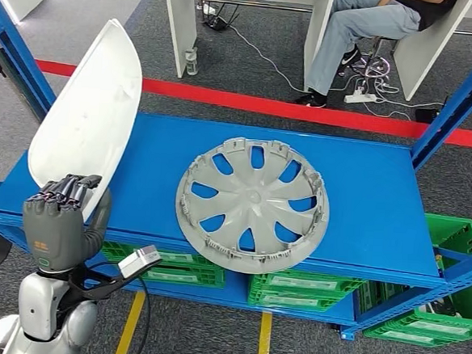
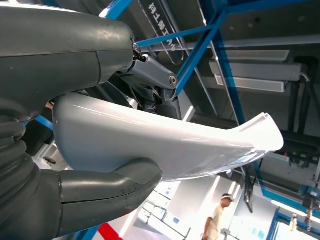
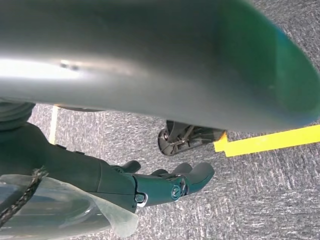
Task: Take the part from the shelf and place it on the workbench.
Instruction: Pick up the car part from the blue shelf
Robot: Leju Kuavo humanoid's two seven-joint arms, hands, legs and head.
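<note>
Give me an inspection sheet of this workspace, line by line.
Surface: blue shelf, flat, mostly bare.
Job's things: white curved part lifted at the shelf's left end; grey hubcap lying flat, its near edge over the shelf's front.
Clutter: green crates below the shelf.
Hands: left hand grips the white curved part; right hand hangs over the floor, holding nothing.
Cables: power strip and wires on the floor beyond the red line.
Surroundings: seated person at white desks.
</note>
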